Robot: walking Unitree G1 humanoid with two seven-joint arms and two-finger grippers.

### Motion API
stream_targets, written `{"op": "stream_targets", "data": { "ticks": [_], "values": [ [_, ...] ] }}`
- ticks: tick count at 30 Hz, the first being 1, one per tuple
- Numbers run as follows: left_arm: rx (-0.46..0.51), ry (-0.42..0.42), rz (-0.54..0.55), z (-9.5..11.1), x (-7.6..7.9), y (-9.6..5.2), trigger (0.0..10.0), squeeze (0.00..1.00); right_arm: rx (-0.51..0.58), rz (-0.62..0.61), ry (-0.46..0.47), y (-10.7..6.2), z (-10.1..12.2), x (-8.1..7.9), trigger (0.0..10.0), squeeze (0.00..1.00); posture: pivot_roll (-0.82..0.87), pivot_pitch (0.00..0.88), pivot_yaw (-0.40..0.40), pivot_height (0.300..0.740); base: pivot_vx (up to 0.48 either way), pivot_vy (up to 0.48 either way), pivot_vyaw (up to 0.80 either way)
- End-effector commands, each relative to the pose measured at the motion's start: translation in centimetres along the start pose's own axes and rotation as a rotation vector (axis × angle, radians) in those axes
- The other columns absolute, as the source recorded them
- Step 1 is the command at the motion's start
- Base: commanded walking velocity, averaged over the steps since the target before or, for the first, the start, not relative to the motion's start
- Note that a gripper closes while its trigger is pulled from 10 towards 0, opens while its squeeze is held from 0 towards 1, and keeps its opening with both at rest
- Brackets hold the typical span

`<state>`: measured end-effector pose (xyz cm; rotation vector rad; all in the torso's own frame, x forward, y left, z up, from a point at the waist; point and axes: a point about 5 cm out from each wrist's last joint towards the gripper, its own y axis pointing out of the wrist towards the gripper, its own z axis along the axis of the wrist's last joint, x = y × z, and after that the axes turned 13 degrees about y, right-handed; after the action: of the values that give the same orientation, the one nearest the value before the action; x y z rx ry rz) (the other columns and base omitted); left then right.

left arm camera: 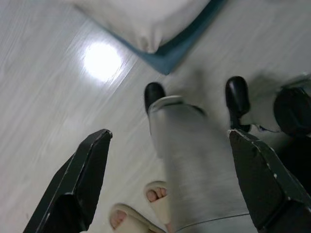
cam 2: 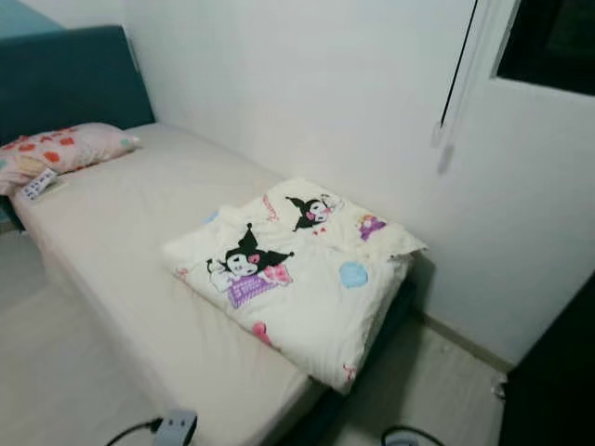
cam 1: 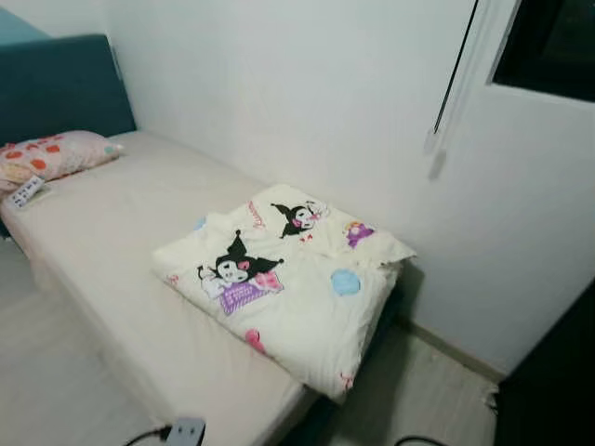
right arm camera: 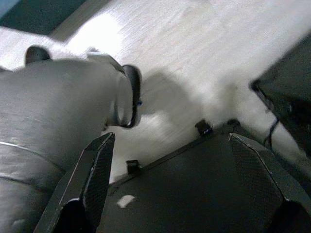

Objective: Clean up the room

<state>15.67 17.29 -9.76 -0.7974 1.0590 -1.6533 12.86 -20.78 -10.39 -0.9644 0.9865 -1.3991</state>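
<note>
The bed (cam 1: 112,269) runs lengthwise along the white wall (cam 1: 307,102), its teal headboard (cam 1: 56,84) at the far left end. A folded cartoon-print blanket (cam 1: 288,279) lies at the foot end, its long axis across the mattress and one corner draped over the near edge. A patterned pillow (cam 1: 56,153) rests against the headboard. The left pincer (left arm camera: 167,182) and right pincer (right arm camera: 167,182) hang over the floor (left arm camera: 43,97), both released, fingers spread wide. A person's toes in slippers (left arm camera: 146,208) show below the left one.
</note>
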Motion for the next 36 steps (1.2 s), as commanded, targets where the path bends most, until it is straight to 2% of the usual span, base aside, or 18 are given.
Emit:
{"op": "stream_targets", "data": {
  "ticks": [1,6,12,14,18,36],
  "values": [
    [-0.008,0.001,-0.008,-0.2,0.3,0.1,10.0,0.0,0.002,0.043,-0.008,0.1,0.3,-0.7,10.0,0.0,-0.08,0.0,0.035,0.731,0.0,-0.469,0.77],
    [-0.008,-0.001,-0.01,-0.2,0.4,0.1,10.0,0.0,0.006,0.049,-0.019,0.0,0.4,-0.5,10.0,0.0,-0.08,0.0,0.035,0.731,0.0,-0.469,0.77],
    [-0.003,-0.016,0.005,-0.2,0.4,0.1,10.0,0.0,0.009,0.066,-0.033,0.1,-0.4,-1.1,10.0,0.0,-0.09,0.003,0.034,0.731,0.0,0.0,0.77],
    [-0.005,-0.012,0.003,-0.2,0.4,0.1,10.0,0.0,0.009,0.077,-0.043,0.0,-1.8,-1.5,10.0,0.0,-0.09,0.003,0.036,0.731,0.0,0.0,0.77],
    [-0.006,-0.011,0.003,-0.2,0.3,0.1,10.0,0.0,0.012,0.082,-0.051,0.0,-2.2,-1.7,10.0,0.0,-0.09,0.002,0.039,0.731,0.0,0.0,0.77],
    [-0.003,0.001,0.008,-0.1,0.1,0.0,10.0,0.0,0.062,0.11,-0.07,0.1,-0.4,-2.1,10.0,0.0,-0.09,0.0,0.044,0.731,0.0,0.0,0.77]
  ]
}}
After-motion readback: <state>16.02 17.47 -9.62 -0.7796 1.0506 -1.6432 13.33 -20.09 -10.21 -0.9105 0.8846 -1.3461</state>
